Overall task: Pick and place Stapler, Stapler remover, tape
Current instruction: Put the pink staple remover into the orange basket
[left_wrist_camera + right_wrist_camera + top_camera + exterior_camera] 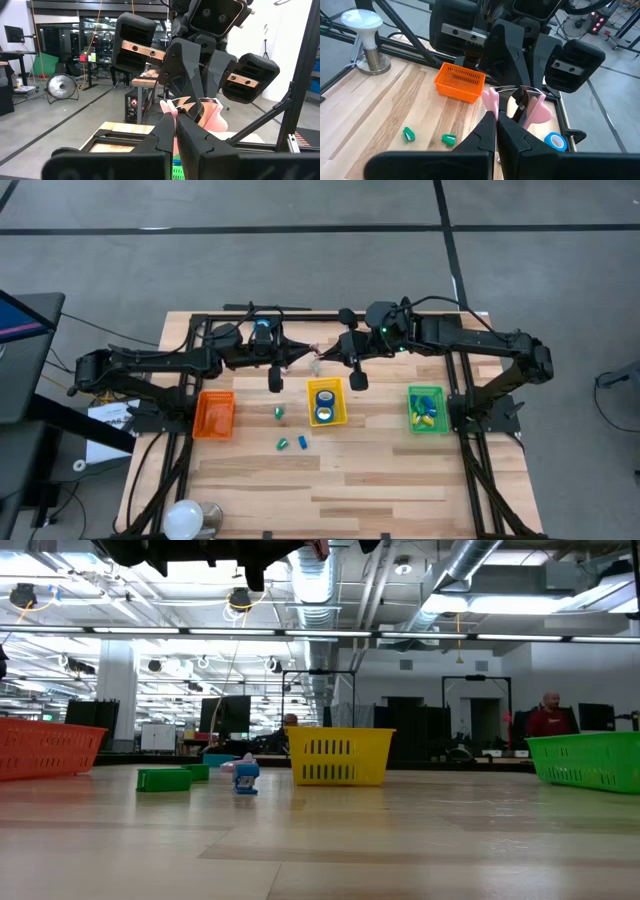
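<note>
High view first: an orange basket [214, 414] sits well to the left of the yellow basket [326, 418], with a white domed lamp [185, 518] at the table's near edge, farther left of the yellow basket and nearer the front.

The left arm reaches in from that side. Its left gripper [176, 120] hangs above the table just behind the yellow basket, fingers pressed together on one pink end of the stapler remover [315, 363].

On the wood just left of the yellow basket lies a small green piece [279, 412]. Another green piece [283, 444] and a small blue blocky piece [302, 442] lie a little in front of the basket's left corner.

The stapler remover is held in the air behind the yellow basket, between the two arms, and both wrist views show its pink handles pinched from opposite sides.

Inside the yellow basket lie rolls of blue tape [324, 402].

The right gripper [497, 122] meets the left one behind the yellow basket, its fingers likewise closed on the stapler remover.

Well to the right of the yellow basket stands a green basket [427, 426] holding yellow and blue items too small to tell apart.
</note>
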`<state>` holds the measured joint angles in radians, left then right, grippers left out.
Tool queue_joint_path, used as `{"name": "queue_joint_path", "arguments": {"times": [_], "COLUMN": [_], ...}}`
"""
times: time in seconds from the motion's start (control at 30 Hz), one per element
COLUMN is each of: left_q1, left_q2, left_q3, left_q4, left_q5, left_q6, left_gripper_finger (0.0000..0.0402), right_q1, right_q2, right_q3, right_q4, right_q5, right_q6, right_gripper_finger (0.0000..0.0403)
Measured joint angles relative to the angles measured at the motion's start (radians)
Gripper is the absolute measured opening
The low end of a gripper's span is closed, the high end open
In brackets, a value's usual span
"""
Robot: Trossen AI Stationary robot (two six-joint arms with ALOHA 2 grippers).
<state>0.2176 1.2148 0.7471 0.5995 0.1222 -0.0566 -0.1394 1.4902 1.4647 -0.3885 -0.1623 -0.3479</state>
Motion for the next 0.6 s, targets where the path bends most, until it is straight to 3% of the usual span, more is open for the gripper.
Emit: {"name": "queue_joint_path", "arguments": {"times": [0.37, 0.6], "left_q1": [0.000, 0.001], "left_q2": [-0.001, -0.025], "left_q3": [0.000, 0.000], "left_q4": [-0.010, -0.053], "left_q5": [0.001, 0.002], "left_q6": [0.000, 0.000], "left_gripper_finger": [0.0004, 0.0003], "right_q1": [0.000, 0.000], "right_q2": [0.000, 0.001], "right_q3": [-0.001, -0.001], "right_q4": [0.004, 0.019], "right_q5": [0.002, 0.004], "right_q6": [0.003, 0.010], "right_gripper_finger": [0.0005, 0.0070]}}
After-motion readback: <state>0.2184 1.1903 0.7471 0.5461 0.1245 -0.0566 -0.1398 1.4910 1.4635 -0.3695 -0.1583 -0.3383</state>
